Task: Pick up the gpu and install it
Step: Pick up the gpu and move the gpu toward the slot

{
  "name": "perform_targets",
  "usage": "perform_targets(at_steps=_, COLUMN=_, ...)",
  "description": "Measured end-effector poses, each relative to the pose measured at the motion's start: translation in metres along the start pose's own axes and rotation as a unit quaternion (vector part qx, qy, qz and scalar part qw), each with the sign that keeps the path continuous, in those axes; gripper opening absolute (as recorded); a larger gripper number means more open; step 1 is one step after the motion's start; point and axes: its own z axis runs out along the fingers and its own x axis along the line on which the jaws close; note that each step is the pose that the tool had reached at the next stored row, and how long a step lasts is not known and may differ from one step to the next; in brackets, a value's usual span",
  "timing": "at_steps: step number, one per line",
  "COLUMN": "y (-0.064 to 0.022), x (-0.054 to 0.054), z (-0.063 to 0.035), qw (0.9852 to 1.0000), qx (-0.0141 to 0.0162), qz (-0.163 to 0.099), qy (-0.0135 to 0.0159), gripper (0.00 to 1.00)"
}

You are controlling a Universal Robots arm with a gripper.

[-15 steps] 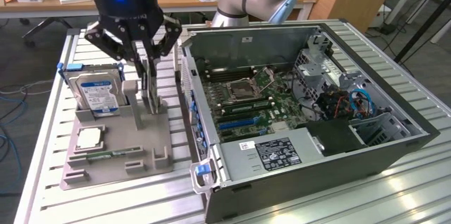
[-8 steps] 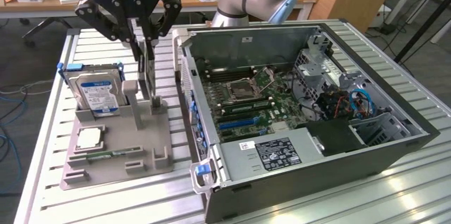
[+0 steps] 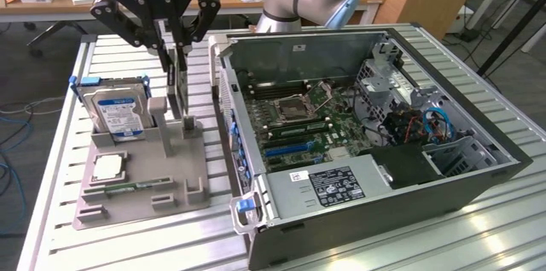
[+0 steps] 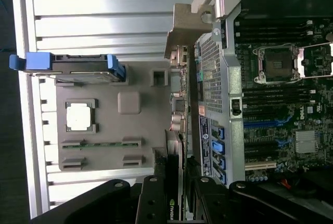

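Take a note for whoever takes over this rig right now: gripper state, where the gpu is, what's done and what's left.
Gripper: closed on the upper edge of the gpu.
Gpu: held on edge above the grey holder, between the hard drive and the open computer case.
Done: card gripped.
Left: not yet installed; the blue motherboard slots look empty.

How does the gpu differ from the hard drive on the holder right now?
The gpu is a thin dark card held on edge; the hard drive is a thicker silver block, blue-labelled, leaning back. The gripper is shut on the gpu's top; the hard drive is untouched. The hard drive has blue side rails; the gpu has none. Only the hard drive sits in the grey holder.
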Motion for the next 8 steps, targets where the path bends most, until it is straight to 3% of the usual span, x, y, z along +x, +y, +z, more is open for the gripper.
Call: perform_targets(at_steps=8, y=0.0016, x=-0.021, z=0.0017, qw=1.0, qx=0.0, qz=0.0, qy=0.0003, gripper=0.26)
